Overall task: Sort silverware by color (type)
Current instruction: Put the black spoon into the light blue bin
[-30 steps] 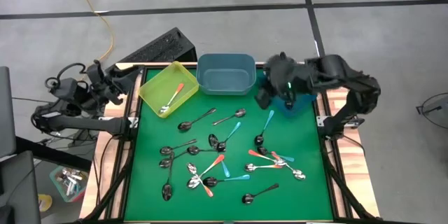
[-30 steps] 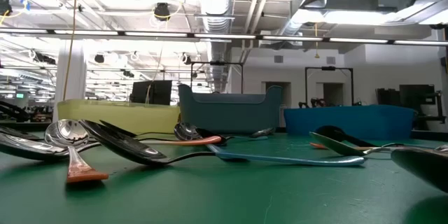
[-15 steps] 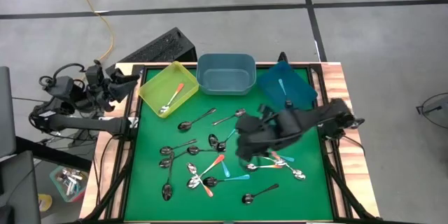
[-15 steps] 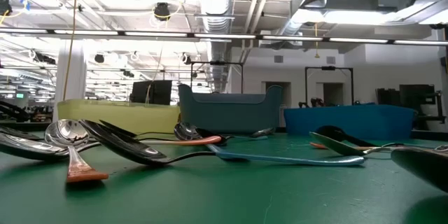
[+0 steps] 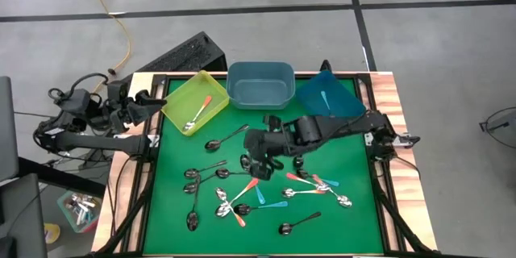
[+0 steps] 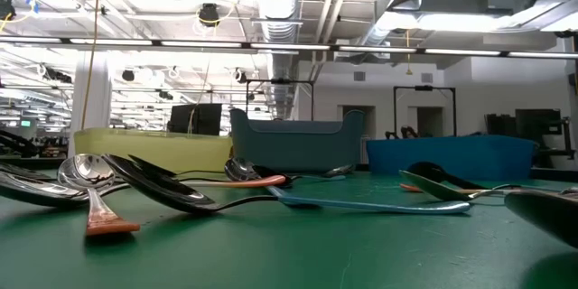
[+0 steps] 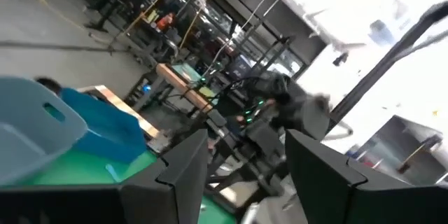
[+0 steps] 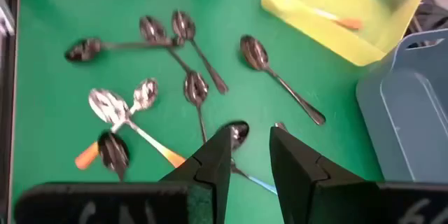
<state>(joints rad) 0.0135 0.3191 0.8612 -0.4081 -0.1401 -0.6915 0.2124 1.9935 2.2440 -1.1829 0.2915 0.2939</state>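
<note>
Right gripper [image 5: 260,164] hovers, parted, well above scattered spoons [image 5: 242,160].

Shiny metal spoons [image 5: 226,139] with orange-red, teal-blue or plain dark handles lie on a bright green table mat [image 5: 339,226]. Behind them stand a yellow bin [image 5: 179,97], a grey-blue bin [image 5: 260,74] and a deeper blue bin [image 5: 343,101]. Dark arms; grey floor.
</note>
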